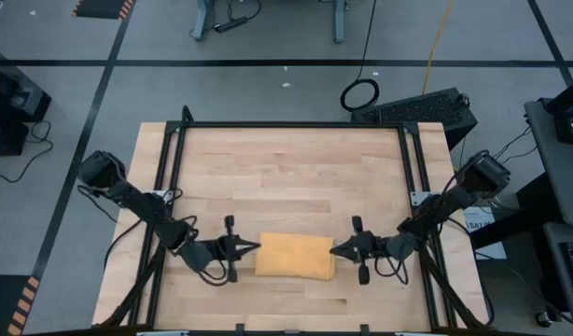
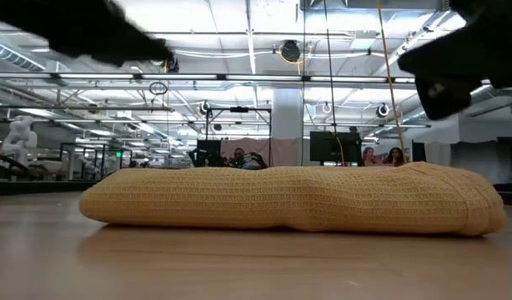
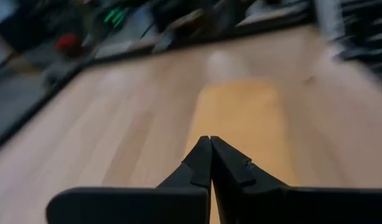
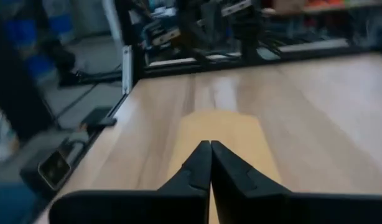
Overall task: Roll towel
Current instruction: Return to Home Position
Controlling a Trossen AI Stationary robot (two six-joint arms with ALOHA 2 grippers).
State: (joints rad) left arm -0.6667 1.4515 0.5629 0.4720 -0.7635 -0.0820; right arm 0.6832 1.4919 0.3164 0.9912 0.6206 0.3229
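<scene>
The mustard-yellow towel [image 1: 295,256] lies on the wooden table near its front edge as a compact, thick bundle, long from left to right. In the low view the towel [image 2: 289,198] rests flat on its underside. My left gripper [image 1: 257,247] is shut, its tip at the towel's left end and pointing right. My right gripper [image 1: 333,248] is shut at the towel's right end, pointing left. In the wrist views the shut tips of the left gripper [image 3: 210,140] and the right gripper [image 4: 210,144] hover above the towel [image 3: 241,118] [image 4: 219,134], and the low view shows dark arm parts only high above it.
A black metal frame [image 1: 291,124] runs along the table's far edge and down both sides. Bare wood [image 1: 286,177] stretches from the towel to the far edge. A dark box [image 1: 417,107] and cables lie on the floor beyond the far right corner.
</scene>
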